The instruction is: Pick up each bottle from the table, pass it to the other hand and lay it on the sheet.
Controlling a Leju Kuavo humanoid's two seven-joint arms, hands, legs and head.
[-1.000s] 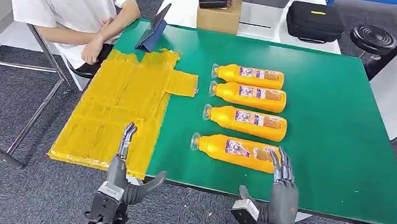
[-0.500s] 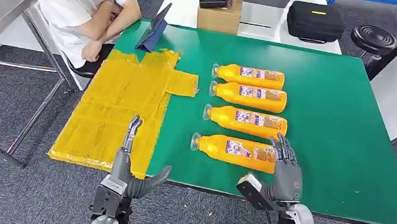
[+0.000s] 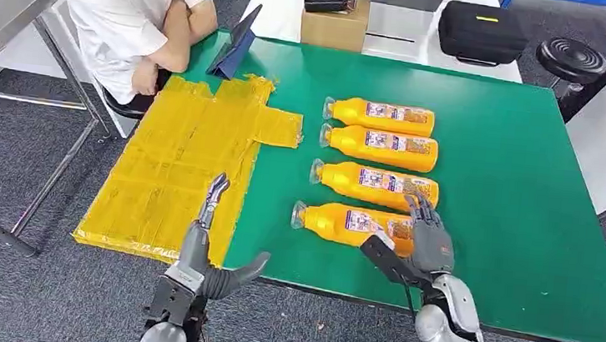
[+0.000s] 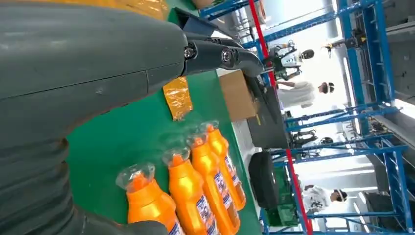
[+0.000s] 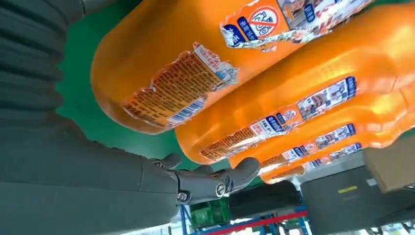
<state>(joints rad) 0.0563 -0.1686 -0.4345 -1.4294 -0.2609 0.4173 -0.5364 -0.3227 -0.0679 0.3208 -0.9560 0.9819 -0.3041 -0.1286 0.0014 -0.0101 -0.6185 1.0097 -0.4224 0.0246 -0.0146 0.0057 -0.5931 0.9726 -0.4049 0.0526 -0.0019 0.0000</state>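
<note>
Hands come first, nearest the viewer. The left hand (image 3: 206, 255) hangs open off the near edge of the tabletop (image 3: 515, 200), fingers (image 3: 214, 200) spread and pointing toward the yellow sheet (image 3: 182, 168), holding nothing. The right hand (image 3: 420, 243) sits over the base end of the nearest bottle (image 3: 345, 224), fingers apart and not yet closed on it; whether they touch it I cannot tell. This looks like the first pick. Next, I judge, the right hand must wrap the bottle, lift it, and bring it across to the left. Beyond lie three more bottles (image 3: 375, 186) in a row, caps toward the sheet. Farthest, a person (image 3: 127, 3) sits at the corner.
</note>
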